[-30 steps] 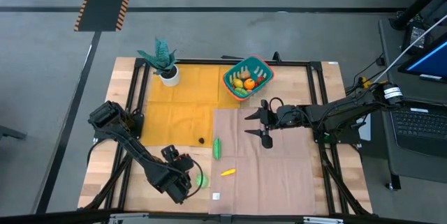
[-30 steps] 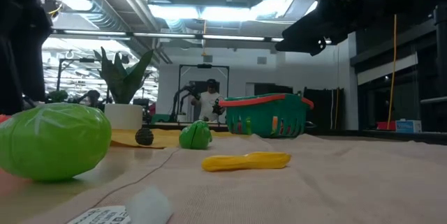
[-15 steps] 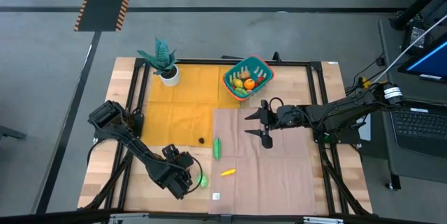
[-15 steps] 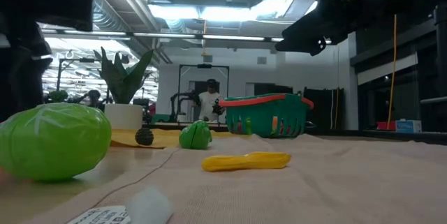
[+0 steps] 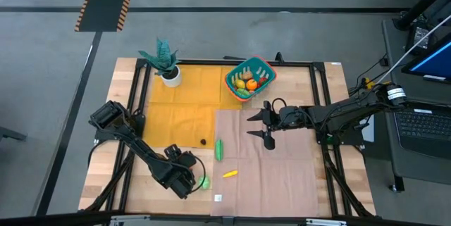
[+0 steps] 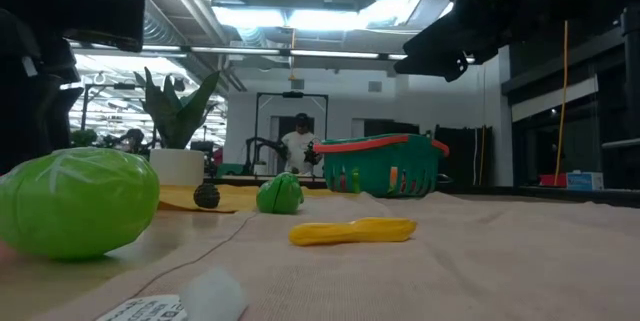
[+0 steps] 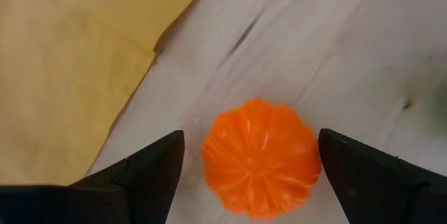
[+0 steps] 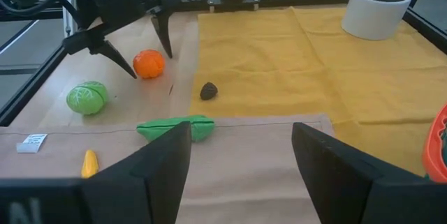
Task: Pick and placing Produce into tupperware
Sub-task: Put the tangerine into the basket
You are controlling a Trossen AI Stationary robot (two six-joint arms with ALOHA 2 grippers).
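- The orange pumpkin (image 7: 260, 158) is lying on the bare wood of the tabletop (image 5: 106, 177), just beside the edge of the yellow cloth (image 5: 180, 110), and in the left wrist view it is sitting squarely between the left arm's two dark fingers.
- Over the last second the left gripper (image 8: 133, 51) has been creeping a little toward the middle of the tabletop and settling over the pumpkin; its jaws are standing released and wide, one finger on each side, neither yet touching it.
- That likely means the pick of this piece is about to begin: the approach looks lined up, and a closing squeeze is what remains.
- The green round vegetable (image 5: 204, 181) is lying just beside the left gripper, with the long green pod (image 5: 219, 148), the yellow piece (image 5: 230, 174) and a small dark piece (image 5: 203, 141) spread on the cloths nearby, all still outside the container.
- The teal container (image 5: 251, 78) is standing at the far side of the tabletop, already holding several orange, red and green pieces, well apart from the pumpkin.
- The right gripper (image 5: 264, 124) has not moved in that time; it is hovering above the tan cloth (image 5: 275, 177) below the container, jaws parted and empty, waiting.
- The potted plant (image 5: 168, 63) is standing at the far corner of the yellow cloth, untouched.
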